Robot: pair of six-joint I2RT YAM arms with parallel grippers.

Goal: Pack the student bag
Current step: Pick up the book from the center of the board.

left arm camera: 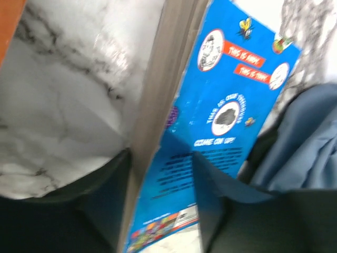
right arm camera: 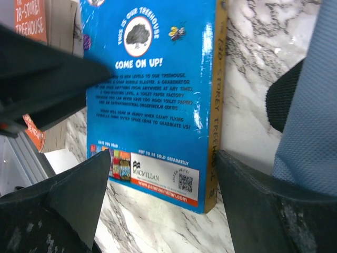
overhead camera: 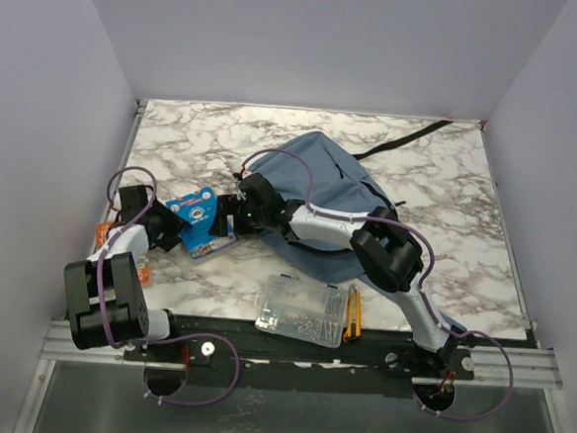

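The student bag (overhead camera: 335, 195) lies on the marble table, blue-grey, a black strap (overhead camera: 413, 138) trailing to the back. Left of it lies a blue paperback (overhead camera: 197, 222). My left gripper (overhead camera: 174, 230) is closing on the book's page-edge side. In the left wrist view the blue book (left arm camera: 210, 105) passes between the fingers of that gripper (left arm camera: 160, 158), which are closing on it; the view is blurred. My right gripper (overhead camera: 231, 215) reaches in from the bag side. In its own view the right gripper (right arm camera: 163, 158) is open and straddles the book's (right arm camera: 152, 105) near end, not touching, with the bag (right arm camera: 316, 105) at right.
An orange book (right arm camera: 29, 21) lies left of the blue one, at the table's left edge (overhead camera: 104, 231). A clear plastic case (overhead camera: 302, 310) and a yellow-and-black tool (overhead camera: 353, 315) sit at the near edge. Grey walls enclose the table.
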